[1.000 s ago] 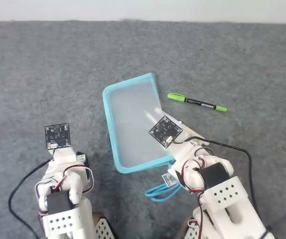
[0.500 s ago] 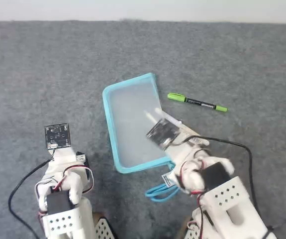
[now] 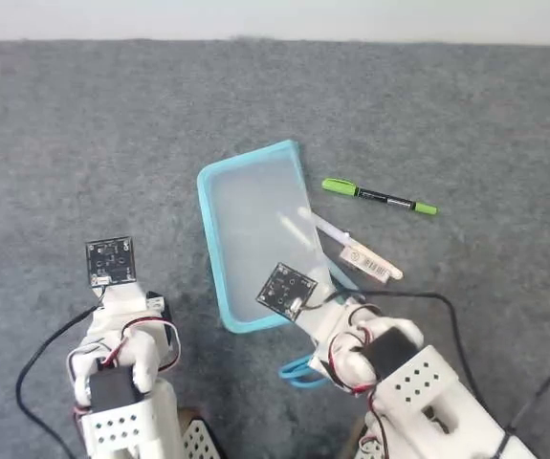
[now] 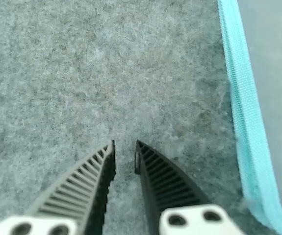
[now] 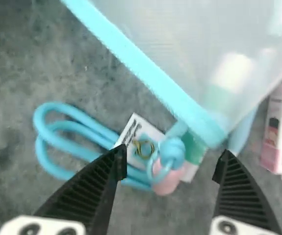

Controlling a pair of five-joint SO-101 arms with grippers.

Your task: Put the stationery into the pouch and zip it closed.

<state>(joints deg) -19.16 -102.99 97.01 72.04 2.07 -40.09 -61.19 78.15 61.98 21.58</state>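
The translucent pouch (image 3: 252, 229) with a cyan zip border lies flat mid-table. A white pen (image 3: 324, 229) crosses its right edge, one end showing through the pouch face. Beside it lies a white labelled stick (image 3: 367, 260), also seen at the edge of the right wrist view (image 5: 279, 131). A green marker (image 3: 380, 198) lies farther right. My right gripper (image 5: 172, 154) is open over the pouch's near corner (image 5: 145, 68), straddling a knotted cyan cord and its tag. My left gripper (image 4: 124, 146) rests on the carpet left of the pouch edge (image 4: 243, 112), fingers almost together, holding nothing.
A looped cyan cord (image 3: 303, 368) lies on the carpet by the pouch, also seen as a loop (image 5: 67, 132) in the right wrist view. Grey carpet covers the table, with open room to the left and behind the pouch. A black cable (image 3: 447, 306) trails from the right arm.
The right arm has drawn back and to the left, from over the pouch's right edge to its near corner, uncovering the white pen and the labelled stick. The left arm has kept still.
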